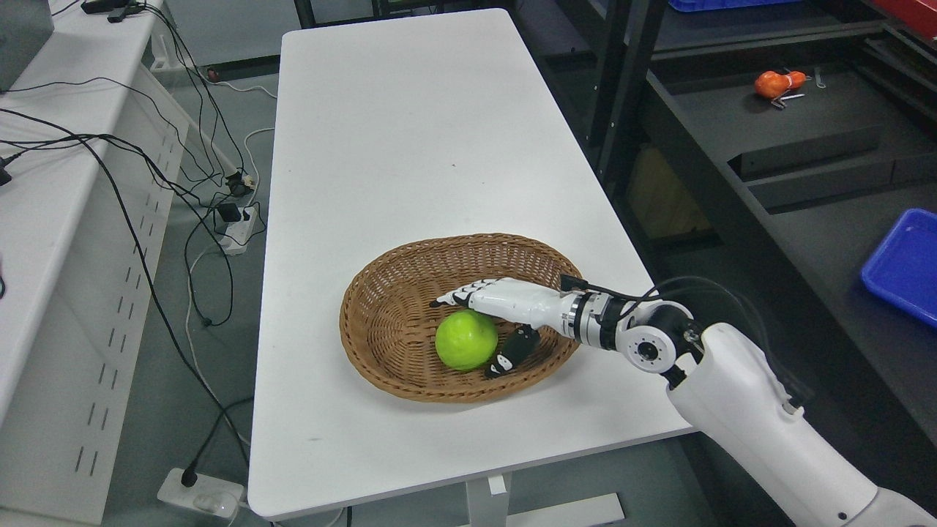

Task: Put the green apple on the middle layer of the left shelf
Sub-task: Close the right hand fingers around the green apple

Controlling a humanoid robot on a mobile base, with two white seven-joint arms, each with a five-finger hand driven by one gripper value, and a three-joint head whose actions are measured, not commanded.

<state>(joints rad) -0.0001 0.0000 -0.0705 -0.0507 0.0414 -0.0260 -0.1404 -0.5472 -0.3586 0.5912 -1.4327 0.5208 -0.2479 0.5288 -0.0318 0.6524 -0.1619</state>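
Note:
A green apple (pixel 466 339) lies in a round wicker basket (pixel 381 322) on the near part of a white table (pixel 410 146). My right hand (pixel 476 329) reaches into the basket from the right. Its fingers (pixel 457 297) stretch over the apple's top and far side, and the thumb (pixel 512 351) sits at the apple's near right side. The fingers are spread around the apple and not closed on it. The apple rests on the basket floor. My left arm is out of view.
Dark shelving (pixel 768 146) stands right of the table, with an orange object (pixel 777 84) and a blue tray (pixel 904 263) on it. A white bench (pixel 58 219) with several cables (pixel 146 176) runs along the left. A power strip (pixel 201 494) lies on the floor.

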